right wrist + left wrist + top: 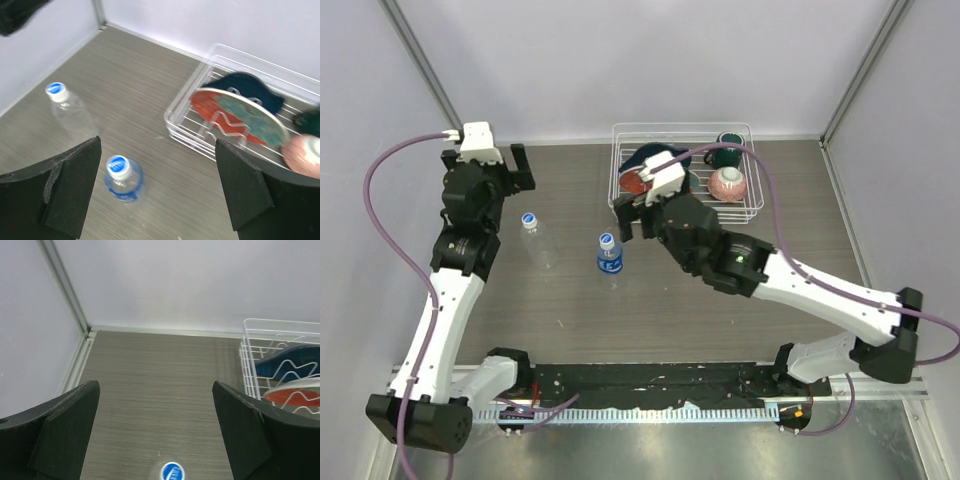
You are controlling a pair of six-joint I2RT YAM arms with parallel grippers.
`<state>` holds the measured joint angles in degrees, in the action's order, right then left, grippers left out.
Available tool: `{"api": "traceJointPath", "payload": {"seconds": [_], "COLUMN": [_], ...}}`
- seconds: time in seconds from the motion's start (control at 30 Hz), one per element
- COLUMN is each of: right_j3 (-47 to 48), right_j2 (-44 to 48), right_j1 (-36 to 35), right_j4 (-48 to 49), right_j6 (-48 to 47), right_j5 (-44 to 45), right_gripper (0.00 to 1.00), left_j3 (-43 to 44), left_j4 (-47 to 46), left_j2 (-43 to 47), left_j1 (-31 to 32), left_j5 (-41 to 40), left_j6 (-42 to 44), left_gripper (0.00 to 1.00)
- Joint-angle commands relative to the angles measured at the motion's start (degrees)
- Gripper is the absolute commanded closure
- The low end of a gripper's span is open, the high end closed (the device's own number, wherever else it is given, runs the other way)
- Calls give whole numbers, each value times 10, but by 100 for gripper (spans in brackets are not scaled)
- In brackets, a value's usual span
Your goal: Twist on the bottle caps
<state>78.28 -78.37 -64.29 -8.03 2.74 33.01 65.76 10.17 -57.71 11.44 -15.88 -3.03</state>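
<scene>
1. Both bottle caps, white-rimmed with blue centres, sat on their bottles; the print on them was too small to read.
2. The labelled bottle [610, 258] wore a blue wrap whose writing was illegible, and its cap [608, 240] faced up.
3. The plain bottle [540, 243] stood near its left, capped [529, 219] too, on the grey wood-grain table [740, 300].
4. The right gripper [157, 142] hung wide open and empty, with the labelled bottle near its left finger, not touching.
5. The left gripper [155, 387] gaped open and empty above the plain bottle.
6. A white wire rack [616, 160] behind held a plate [235, 117].
</scene>
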Motion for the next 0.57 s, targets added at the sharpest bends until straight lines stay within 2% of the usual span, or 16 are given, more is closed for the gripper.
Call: {"api": "traceJointPath", "payload": {"seconds": [0.0, 0.07, 0.23, 0.37, 0.53], "right_j3": [5, -11, -50, -58, -48], "right_j2": [74, 100, 182, 219, 218], "right_j1": [7, 7, 7, 7, 15], "right_j4": [-136, -192, -261, -269, -292], "right_j6": [52, 83, 141, 136, 125], "right_j5": [122, 165, 173, 206, 241], "right_gripper": [0, 0, 0, 0, 0], "left_j3": [-44, -73, -136, -171, -220], "left_j4": [-12, -34, -74, -99, -170], "left_j2": [13, 18, -5, -21, -48], "left_j1": [-79, -129, -218, -229, -232], "left_j5": [91, 129, 157, 175, 146], "left_j6": [-20, -19, -17, -8, -21], "left_gripper": [0, 0, 0, 0, 0]}}
